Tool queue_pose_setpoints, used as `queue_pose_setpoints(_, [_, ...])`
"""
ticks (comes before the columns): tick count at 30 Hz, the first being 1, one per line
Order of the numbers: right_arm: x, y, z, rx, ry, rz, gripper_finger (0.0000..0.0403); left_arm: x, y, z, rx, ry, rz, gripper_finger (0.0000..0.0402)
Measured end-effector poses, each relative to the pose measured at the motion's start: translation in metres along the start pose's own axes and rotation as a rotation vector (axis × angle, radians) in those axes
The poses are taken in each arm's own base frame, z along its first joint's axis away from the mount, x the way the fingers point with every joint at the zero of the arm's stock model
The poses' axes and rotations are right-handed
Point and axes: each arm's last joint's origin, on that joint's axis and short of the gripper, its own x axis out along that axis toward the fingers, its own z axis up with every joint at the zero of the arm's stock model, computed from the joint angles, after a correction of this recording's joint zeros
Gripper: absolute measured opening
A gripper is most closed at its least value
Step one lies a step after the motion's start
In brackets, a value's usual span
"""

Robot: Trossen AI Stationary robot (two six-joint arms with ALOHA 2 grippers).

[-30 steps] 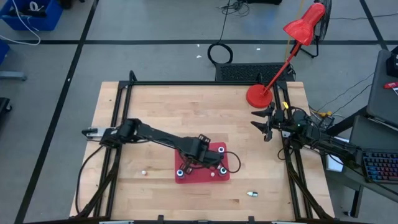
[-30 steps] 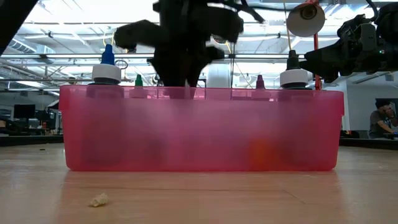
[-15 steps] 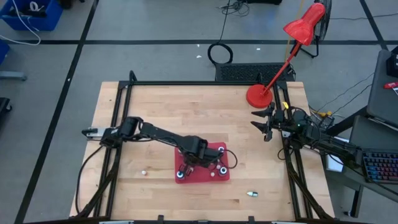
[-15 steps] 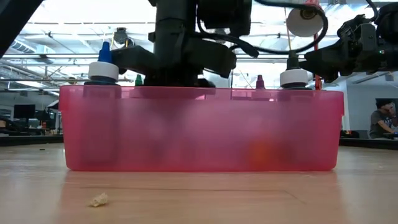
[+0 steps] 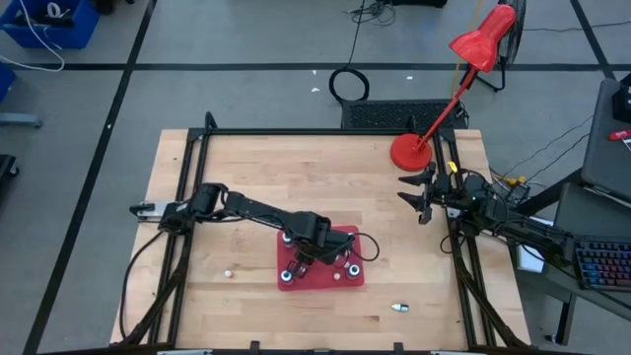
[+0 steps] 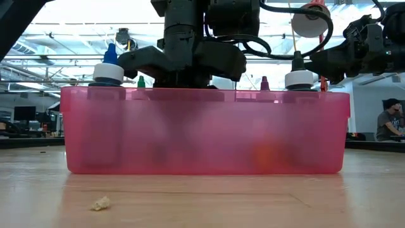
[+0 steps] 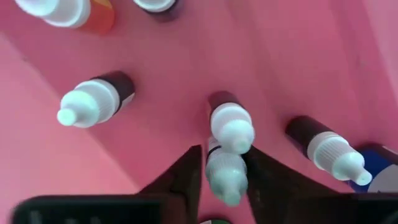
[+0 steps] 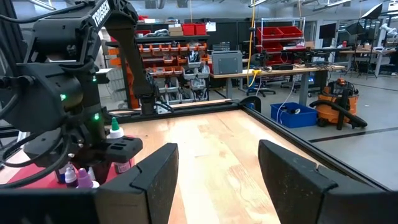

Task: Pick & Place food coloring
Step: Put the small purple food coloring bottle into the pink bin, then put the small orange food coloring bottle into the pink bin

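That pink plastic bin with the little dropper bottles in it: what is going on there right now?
The left pincer is down inside the translucent pink plastic bin, its two dark fingers on either side of a small white-capped dropper bottle. Several more small white-capped bottles stand around it in the bin. The right pincer waits open near the table's right edge, beside the red lamp base.

Grey floor (image 5: 246, 39), black tape lines; red-bin shelving (image 8: 186, 56) behind (workshop); blue bin (image 8: 295, 114)

bottles (image 7: 229, 127): in tray (image 5: 345, 277) | tray: table (image 5: 296, 168) front-centre
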Motion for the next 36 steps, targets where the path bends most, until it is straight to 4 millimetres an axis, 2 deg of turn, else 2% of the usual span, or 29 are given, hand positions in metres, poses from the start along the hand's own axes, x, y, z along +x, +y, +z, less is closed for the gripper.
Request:
queue_pose_setpoints(5, [0.0, 0.0, 0.0, 0.0, 0.0, 0.0, 0.021, 0.0, 0.0, 0.0, -0.021, 0.003, 0.002, 0.0183])
queue_pose_setpoints(11, [0.0, 0.0, 0.0, 0.0, 0.0, 0.0, 0.021, -0.007, 0.001, -0.001, -0.036, -0.004, 0.028, 0.0219])
queue_pose_setpoints(14, [0.0, 0.0, 0.0, 0.0, 0.0, 0.0, 0.021, -0.026, 0.001, -0.003, -0.057, -0.036, 0.104, 0.0223])
queue_pose_setpoints(18, [0.0, 0.0, 0.0, 0.0, 0.0, 0.0, 0.021, -0.064, 0.0, -0.011, -0.108, -0.086, 0.22, 0.022])
queue_pose_setpoints(22, [0.0, 0.0, 0.0, 0.0, 0.0, 0.0, 0.021, -0.105, -0.007, -0.025, -0.196, -0.155, 0.236, 0.0218])
queue_pose_setpoints(26, [0.0, 0.0, 0.0, 0.0, 0.0, 0.0, 0.021, -0.139, -0.023, -0.044, -0.309, -0.18, 0.222, 0.0218])
queue_pose_setpoints(29, [0.0, 0.0, 0.0, 0.0, -0.002, 0.0, 0.021, -0.152, -0.037, -0.058, -0.401, -0.133, 0.202, 0.022])
queue_pose_setpoints(32, [0.0, 0.0, 0.0, 0.0, -0.001, 0.0, 0.021, -0.156, -0.057, -0.067, -0.492, -0.055, 0.187, 0.0218])
queue_pose_setpoints(36, [0.0, 0.0, 0.0, 0.0, -0.001, 0.0, 0.021, -0.148, -0.096, -0.07, -0.569, 0.031, 0.181, 0.022])
